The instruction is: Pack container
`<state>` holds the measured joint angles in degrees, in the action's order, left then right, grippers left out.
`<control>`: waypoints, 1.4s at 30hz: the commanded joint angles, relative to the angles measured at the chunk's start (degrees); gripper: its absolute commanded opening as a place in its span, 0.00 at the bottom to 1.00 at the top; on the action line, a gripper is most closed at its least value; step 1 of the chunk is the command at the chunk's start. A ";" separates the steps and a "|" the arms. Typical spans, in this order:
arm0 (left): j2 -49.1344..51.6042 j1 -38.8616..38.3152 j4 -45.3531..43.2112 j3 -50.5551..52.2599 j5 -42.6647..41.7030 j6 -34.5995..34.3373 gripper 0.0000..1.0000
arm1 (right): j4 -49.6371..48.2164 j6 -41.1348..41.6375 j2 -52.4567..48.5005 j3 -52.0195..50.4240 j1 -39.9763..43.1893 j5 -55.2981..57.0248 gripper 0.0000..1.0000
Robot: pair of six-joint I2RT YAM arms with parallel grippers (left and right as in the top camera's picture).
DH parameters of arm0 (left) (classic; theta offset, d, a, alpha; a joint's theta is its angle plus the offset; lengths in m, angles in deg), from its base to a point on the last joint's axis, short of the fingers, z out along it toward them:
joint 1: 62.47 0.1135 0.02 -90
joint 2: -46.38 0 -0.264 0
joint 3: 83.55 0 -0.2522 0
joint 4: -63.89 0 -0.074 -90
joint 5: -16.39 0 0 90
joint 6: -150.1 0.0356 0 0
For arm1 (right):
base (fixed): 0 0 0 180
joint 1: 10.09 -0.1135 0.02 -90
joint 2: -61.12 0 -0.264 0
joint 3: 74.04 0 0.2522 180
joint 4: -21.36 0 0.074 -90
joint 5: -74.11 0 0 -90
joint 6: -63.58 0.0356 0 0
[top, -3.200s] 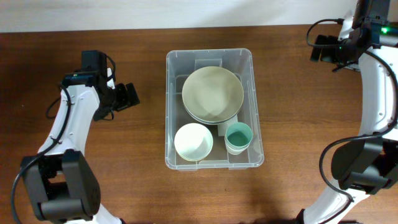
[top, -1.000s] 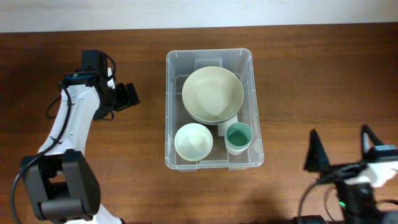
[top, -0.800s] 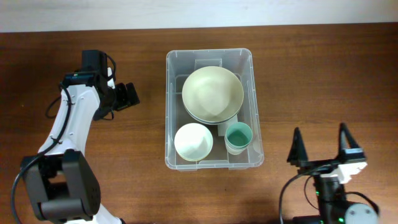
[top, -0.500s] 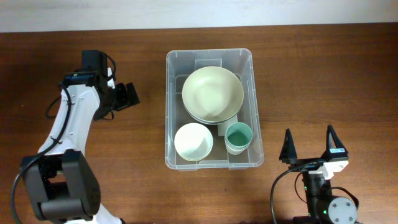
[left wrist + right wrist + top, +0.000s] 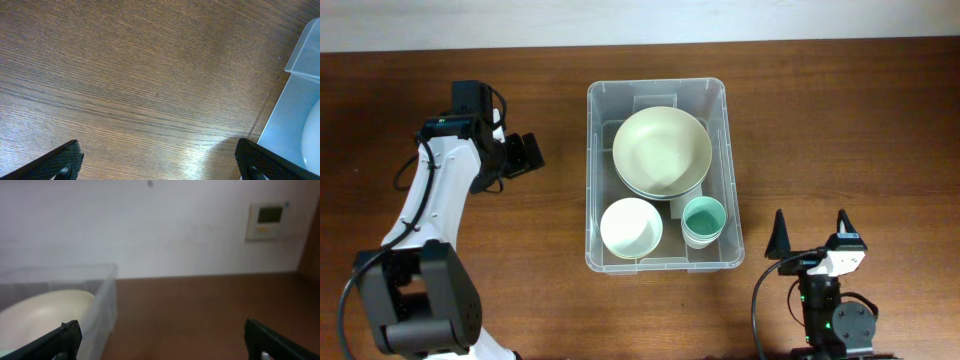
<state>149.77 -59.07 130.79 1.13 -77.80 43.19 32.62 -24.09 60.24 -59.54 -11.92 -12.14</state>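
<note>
The container (image 5: 592, 180), a clear rectangular tub with rounded corners, sits at the middle of the brown wooden table (image 5: 820, 120), its long sides running away from the robot. Inside it, a wide cream bowl (image 5: 661, 150) fills the far half and rests nested on a second dish (image 5: 625, 183), of which only a grey rim shows. In the near half, a small white bowl (image 5: 631, 228) stands on the left and a teal cup (image 5: 703, 220) on the right, both upright and just beside each other.

The left gripper (image 5: 527, 155) hovers to the left of the container, level with the cream bowl and apart from the tub wall. In the left wrist view its 2 dark fingertips (image 5: 60, 160) sit at opposite lower corners with only bare wood grain between them, so the jaws are spread wide and hold nothing. A corner of the container shows at the right edge of that view.

The right gripper (image 5: 811, 236) is well above the table at the near right, just past the container's near right corner, pointing toward the far wall (image 5: 150, 225). Its jaws are also spread wide and empty. The right wrist view is blurred: it shows the tub with the cream bowl at the left, open table beyond and a small wall panel (image 5: 270, 220) at upper right
</note>
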 commanded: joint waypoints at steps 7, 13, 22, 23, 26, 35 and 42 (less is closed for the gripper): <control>-0.22 0.13 0.02 -1.16 0.15 0.02 1.00 | 6.62 -0.39 0.68 -0.42 -0.37 2.01 0.99; -0.22 0.13 0.02 -1.16 0.15 0.02 0.99 | 6.62 -0.39 0.68 -0.42 -0.37 1.90 0.99; -0.22 0.13 0.02 -1.16 0.15 0.02 1.00 | 6.62 -0.39 0.68 -0.42 -0.37 1.90 0.99; -0.22 0.13 0.02 -1.16 0.15 0.02 1.00 | 6.62 -0.39 0.68 -0.42 -0.37 1.90 0.99; -0.22 0.13 0.02 -1.16 0.15 0.02 1.00 | 6.62 -0.39 0.68 -0.42 -0.37 1.90 0.99; -0.22 0.13 0.02 -1.16 0.15 0.02 0.99 | 6.62 -0.39 0.68 -0.42 -0.37 1.90 0.99; -3.43 -0.61 0.04 -1.09 0.66 0.02 0.99 | 6.62 -0.39 0.68 -0.42 -0.37 1.90 0.99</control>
<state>149.75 -59.14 130.79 1.13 -77.77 43.19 38.81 -24.09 60.33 -59.65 -11.92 -10.96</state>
